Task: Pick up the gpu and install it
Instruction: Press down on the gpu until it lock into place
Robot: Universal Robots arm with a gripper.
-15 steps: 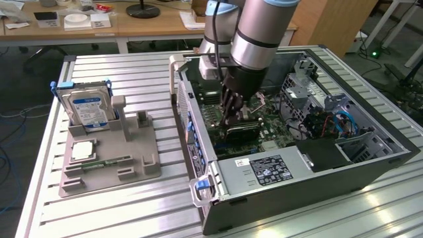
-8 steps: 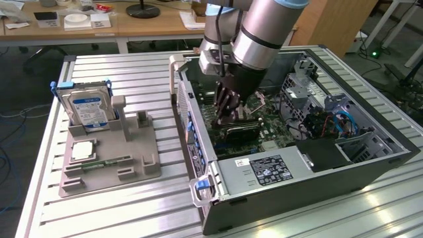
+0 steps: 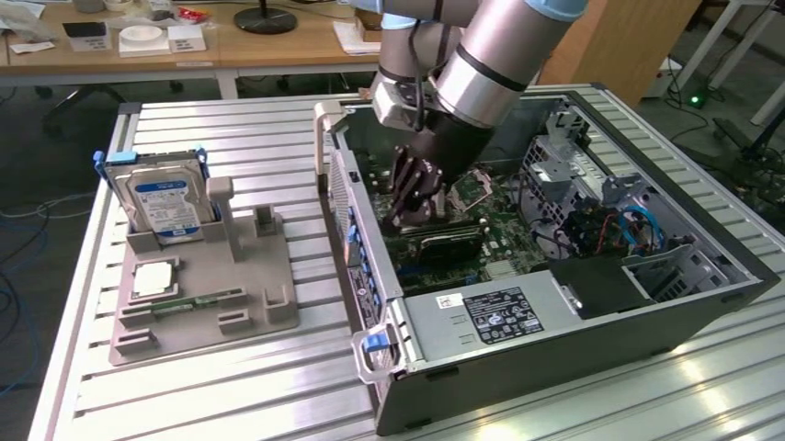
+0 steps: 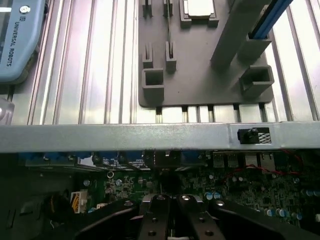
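Inside the case (image 3: 687, 276), fingers (image 3: 409, 213) closed; touching the gpu (image 3: 444, 241).

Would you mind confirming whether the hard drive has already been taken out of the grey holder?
No, the hard drive stands upright in the grey holder on the table, at the exterior view's left.

Open computer case (image 3: 687, 303) lying on a slatted metal table (image 3: 245, 377), motherboard (image 3: 491, 241) exposed. Grey parts holder (image 3: 202, 317) beside it carries an upright hard drive (image 3: 165, 204), a flat processor chip (image 3: 156, 277) and a memory stick (image 3: 184, 304).
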